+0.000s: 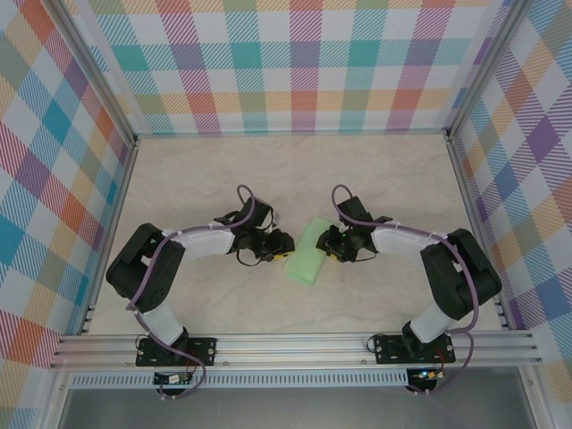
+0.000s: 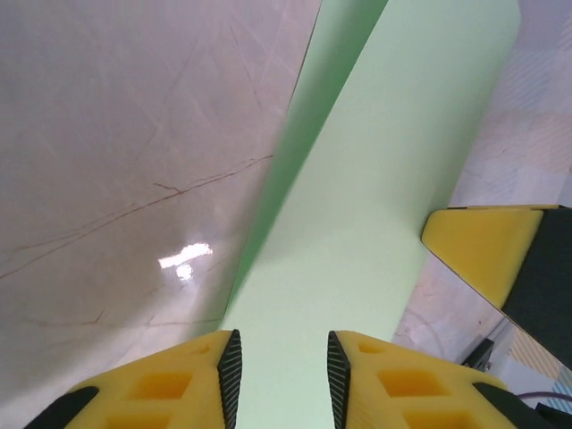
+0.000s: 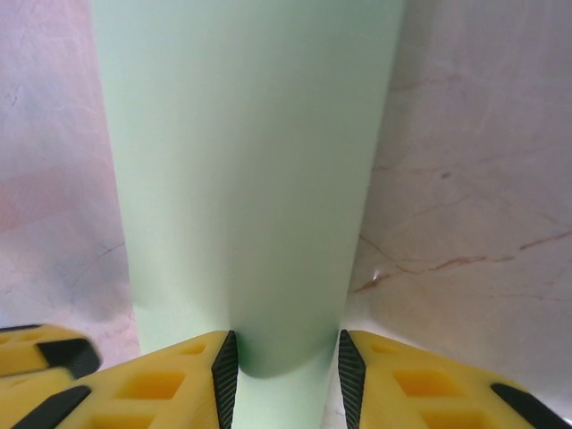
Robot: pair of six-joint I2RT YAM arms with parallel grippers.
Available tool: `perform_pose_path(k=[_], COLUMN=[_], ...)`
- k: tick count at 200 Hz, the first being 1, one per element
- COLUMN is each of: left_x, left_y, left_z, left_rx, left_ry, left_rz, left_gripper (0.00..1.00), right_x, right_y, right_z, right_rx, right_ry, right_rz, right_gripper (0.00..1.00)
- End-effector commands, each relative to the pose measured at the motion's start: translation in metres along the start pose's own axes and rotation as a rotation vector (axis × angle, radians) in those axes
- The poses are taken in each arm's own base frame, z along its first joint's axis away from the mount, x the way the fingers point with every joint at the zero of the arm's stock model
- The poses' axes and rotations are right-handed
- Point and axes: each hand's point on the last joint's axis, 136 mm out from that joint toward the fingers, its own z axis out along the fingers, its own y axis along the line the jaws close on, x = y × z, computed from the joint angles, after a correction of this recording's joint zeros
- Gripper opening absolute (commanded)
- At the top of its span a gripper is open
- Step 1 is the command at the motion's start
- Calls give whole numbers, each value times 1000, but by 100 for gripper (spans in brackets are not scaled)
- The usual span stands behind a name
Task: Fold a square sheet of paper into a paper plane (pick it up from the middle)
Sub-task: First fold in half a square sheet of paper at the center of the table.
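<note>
One folded pale-green sheet of paper (image 1: 307, 255) lies on the marbled table (image 1: 268, 170); the left gripper (image 2: 283, 362) has its fingers parted astride it; the right gripper (image 3: 288, 362) has its fingers flanking the curled fold, and whether they pinch it cannot be told.

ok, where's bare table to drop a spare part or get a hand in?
The far half of the table is bare, from the back wall to the arms. So is the near strip along the front rail. It is crowded mid-table: left arm, right arm, green paper between them.
</note>
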Motion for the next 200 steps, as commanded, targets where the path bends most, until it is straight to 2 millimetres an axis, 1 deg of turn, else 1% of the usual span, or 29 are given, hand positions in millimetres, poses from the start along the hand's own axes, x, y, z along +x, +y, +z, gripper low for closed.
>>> perform_pose_path(k=[1, 24, 39, 58, 84, 94, 108, 119, 133, 165, 188, 200], left_x=[-9, -12, -12, -11, -9, -8, -8, -7, -8, -9, -8, -8], left_y=[-1, 1, 0, 1, -1, -1, -2, -2, -3, -3, -1, -1], left_z=[-20, -29, -32, -30, -24, -23, -22, -22, -23, -23, -23, -23], left_rx=[-62, -87, -84, -82, -61, -56, -53, -51, -48, -49, -55, -52], left_ry=[-72, -104, -108, -99, -75, -68, -65, -65, -70, -70, -68, -68], left_rz=[25, 28, 29, 28, 24, 22, 23, 24, 24, 23, 22, 22], left_gripper=[34, 34, 35, 35, 36, 37, 37, 38, 39, 40, 40, 40], right_x=[2, 4, 6, 8, 10, 8, 6, 5, 7, 4, 3, 4], right_y=[-7, 1, 5, 12, 11, 6, -7, -12, -12, -19, -19, -16], right_z=[-2, 0, 1, 1, -2, -4, -5, -4, 0, 5, 7, 10], right_rx=[84, 72, 54, 30, 40, 72, 147, 178, 171, 201, 206, 195], right_ry=[36, 85, 109, 130, 151, 139, 124, 121, 125, 99, 79, 74], right_rz=[-90, -175, -225, -270, -297, -285, -231, -185, -138, -47, 13, 27], right_gripper=[38, 37, 37, 38, 41, 43, 44, 45, 45, 45, 46, 47])
